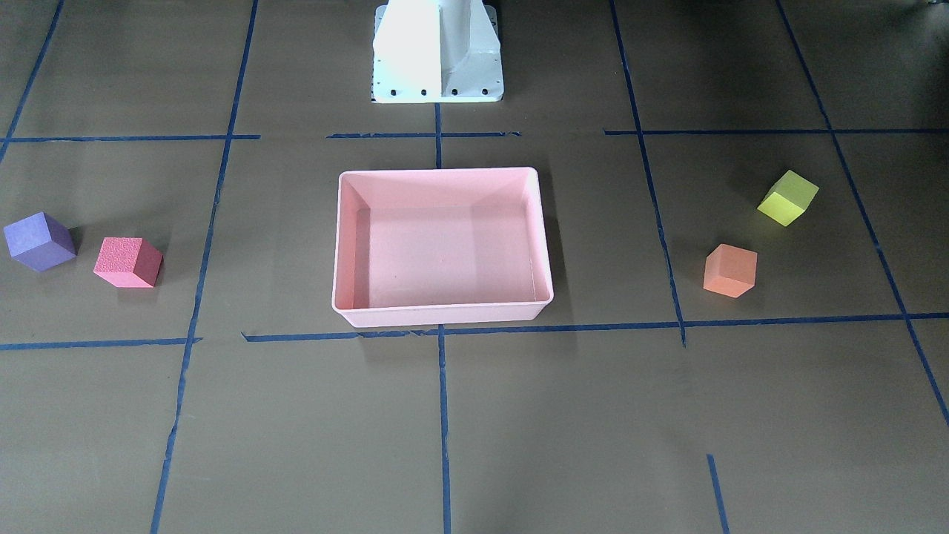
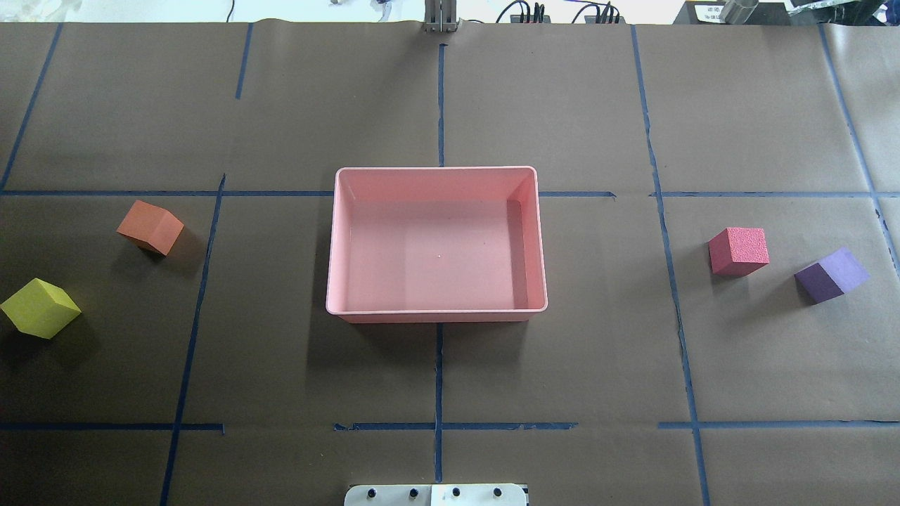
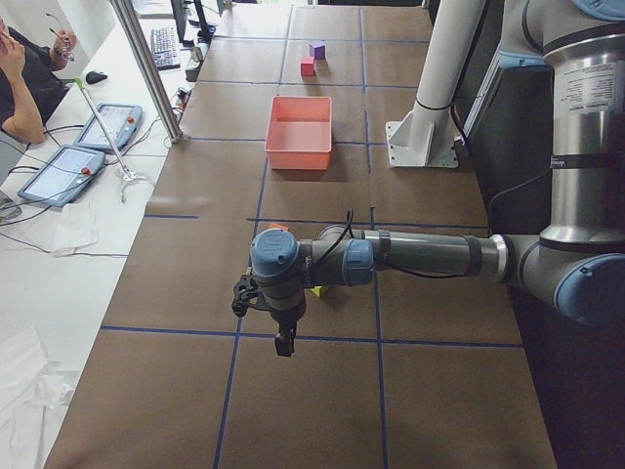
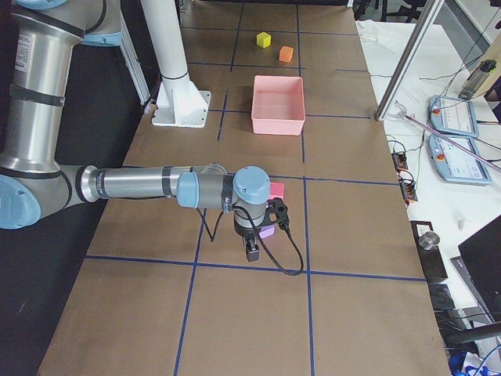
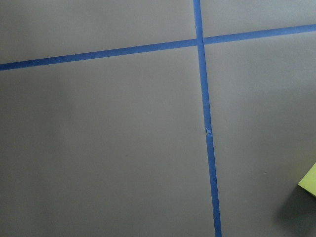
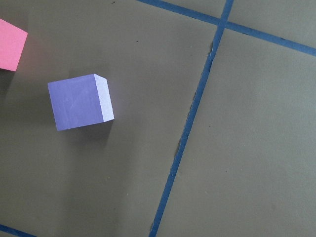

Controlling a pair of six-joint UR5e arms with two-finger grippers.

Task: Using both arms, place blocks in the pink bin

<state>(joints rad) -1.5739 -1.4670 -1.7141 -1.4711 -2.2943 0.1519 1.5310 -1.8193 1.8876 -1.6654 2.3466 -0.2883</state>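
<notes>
The pink bin stands empty at the table's middle. The orange block and the yellow-green block lie on my left side. The red-pink block and the purple block lie on my right side. My left gripper shows only in the exterior left view, hanging above the table near the yellow-green block. My right gripper shows only in the exterior right view, above the purple block. I cannot tell whether either is open or shut.
The white pedestal base stands behind the bin. Blue tape lines grid the brown table. A metal post, tablets and an operator are along the table's far side.
</notes>
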